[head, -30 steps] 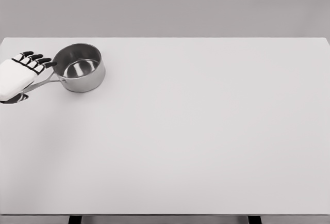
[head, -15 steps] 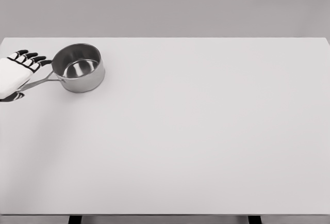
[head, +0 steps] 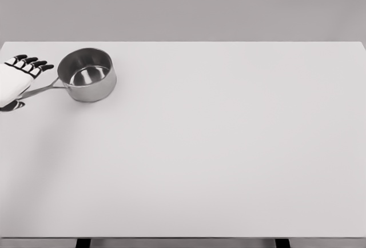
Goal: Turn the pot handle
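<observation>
Sitting upright at the far left of the tabletop point(head: 217, 145), the pot point(head: 87, 75) is what I see first: a shiny steel saucepan, open at the top, with its inside bottom catching the light. Its handle point(head: 41, 91) runs out from the lower left of the wall toward the picture's left edge, low over the white surface. I can read no brand, label or writing on the pot or anywhere else.

My left robot hand point(head: 16, 80) comes in at the left edge, cut off partly by the frame. Its white back faces my camera and its dark-tipped fingers point(head: 35, 65) are spread and stretched toward the pot's rim, stopping just short of it. The handle's outer end passes under the palm; I cannot tell whether the two touch, and the fingers are wrapped around nothing. A dark thumb tip shows below the palm, beside the handle's end.
</observation>
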Motion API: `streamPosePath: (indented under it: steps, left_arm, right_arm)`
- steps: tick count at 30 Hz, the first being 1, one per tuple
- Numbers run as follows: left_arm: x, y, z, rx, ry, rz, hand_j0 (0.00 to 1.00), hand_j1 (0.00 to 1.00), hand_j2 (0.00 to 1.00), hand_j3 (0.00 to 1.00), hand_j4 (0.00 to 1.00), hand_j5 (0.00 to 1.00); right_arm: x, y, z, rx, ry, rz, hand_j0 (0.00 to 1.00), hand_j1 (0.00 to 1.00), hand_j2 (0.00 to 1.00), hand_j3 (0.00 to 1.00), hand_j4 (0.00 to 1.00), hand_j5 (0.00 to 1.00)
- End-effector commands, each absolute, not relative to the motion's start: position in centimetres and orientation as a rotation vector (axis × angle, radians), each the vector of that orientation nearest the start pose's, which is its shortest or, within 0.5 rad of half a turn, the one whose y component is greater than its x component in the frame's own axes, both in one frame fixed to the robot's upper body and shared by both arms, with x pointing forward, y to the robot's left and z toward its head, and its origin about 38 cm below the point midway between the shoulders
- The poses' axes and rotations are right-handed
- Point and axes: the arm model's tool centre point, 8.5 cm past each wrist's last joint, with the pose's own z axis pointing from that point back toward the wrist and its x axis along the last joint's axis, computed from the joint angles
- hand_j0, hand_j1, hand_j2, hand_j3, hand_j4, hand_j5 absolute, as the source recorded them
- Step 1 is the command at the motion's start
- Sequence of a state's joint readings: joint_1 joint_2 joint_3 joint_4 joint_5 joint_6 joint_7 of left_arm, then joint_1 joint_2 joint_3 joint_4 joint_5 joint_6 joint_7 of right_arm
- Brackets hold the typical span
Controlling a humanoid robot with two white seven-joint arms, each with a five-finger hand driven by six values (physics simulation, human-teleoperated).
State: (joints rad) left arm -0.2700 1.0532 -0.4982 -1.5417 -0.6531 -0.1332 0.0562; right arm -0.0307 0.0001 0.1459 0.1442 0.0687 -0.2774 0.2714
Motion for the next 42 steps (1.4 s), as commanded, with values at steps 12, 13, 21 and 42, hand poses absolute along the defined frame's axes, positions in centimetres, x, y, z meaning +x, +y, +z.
streamPosePath:
  steps: [12,13,21,42]
  left_arm:
    - [39.8,42.5,18.5,1.098,-1.224,-1.683,1.00,1.00,1.00,1.00,1.00,1.00]
    - [39.8,42.6,18.5,1.098,-1.222,-1.683,1.00,1.00,1.00,1.00,1.00,1.00]
    - [39.9,42.8,18.5,1.103,-1.216,-1.676,1.00,1.00,1.00,1.00,1.00,1.00]
    - [41.3,42.9,18.2,1.136,-1.208,-1.652,1.00,1.00,1.00,1.00,1.00,1.00]
  right_arm:
    - [-0.6,-25.0,-25.5,0.204,-0.122,0.240,1.00,1.00,1.00,1.00,1.00,1.00]
    - [-0.6,-25.0,-25.5,0.204,-0.122,0.240,1.00,1.00,1.00,1.00,1.00,1.00]
    - [-0.6,-25.0,-25.5,0.204,-0.122,0.240,1.00,1.00,1.00,1.00,1.00,1.00]
    - [-0.6,-25.0,-25.5,0.204,-0.122,0.240,1.00,1.00,1.00,1.00,1.00,1.00]
